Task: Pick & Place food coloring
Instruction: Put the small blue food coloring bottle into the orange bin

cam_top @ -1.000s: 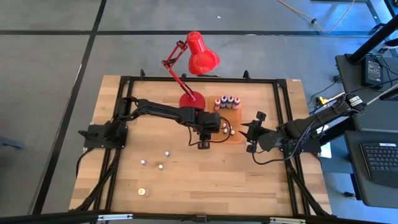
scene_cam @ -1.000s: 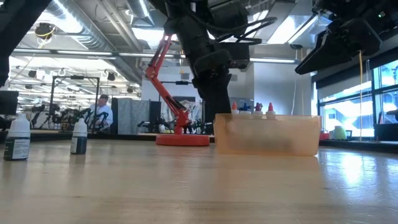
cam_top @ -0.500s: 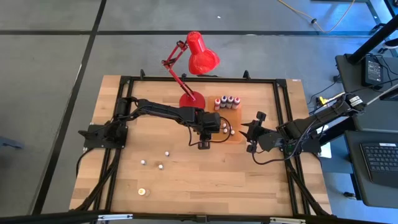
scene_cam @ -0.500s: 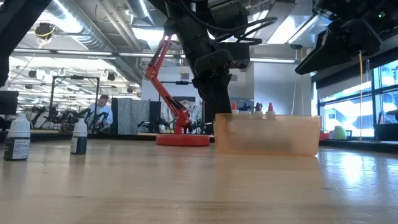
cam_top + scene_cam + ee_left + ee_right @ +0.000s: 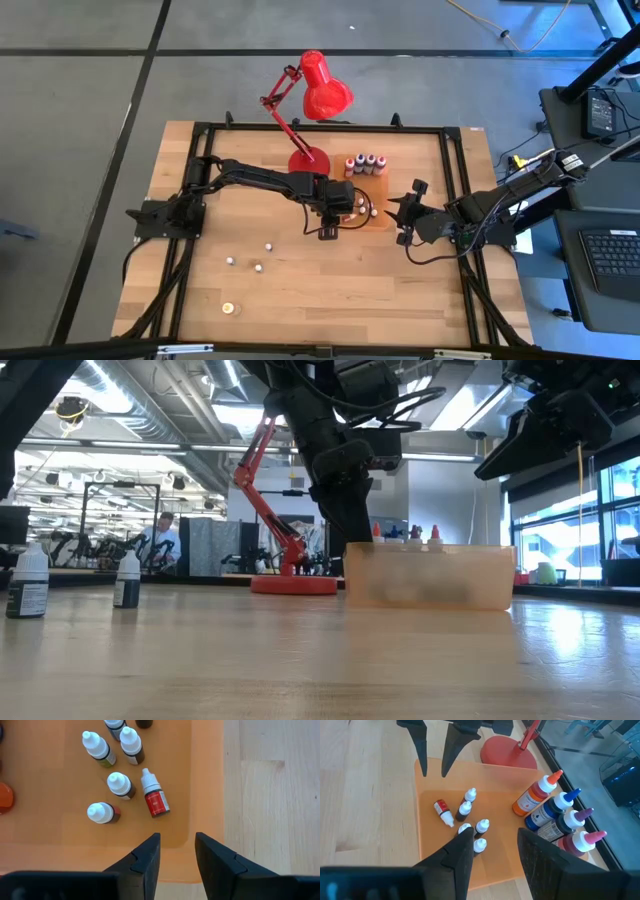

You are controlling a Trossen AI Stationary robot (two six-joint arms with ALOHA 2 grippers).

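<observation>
orange tray (image 5: 210, 795), small bottles (image 5: 120, 785) inside, one toppled

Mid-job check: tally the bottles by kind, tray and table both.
Small white-capped bottles in the tray: 7
Tall coloured-tip bottles in the tray: 4
Loose small bottles on the table: 3
Total: 14

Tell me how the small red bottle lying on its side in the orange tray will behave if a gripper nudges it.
The red bottle lies flat on the orange tray, and its body looks round, so it would probably roll or pivot. It looks tiny, so likely light. The upright bottles stand close by, so it may knock them over.
</observation>
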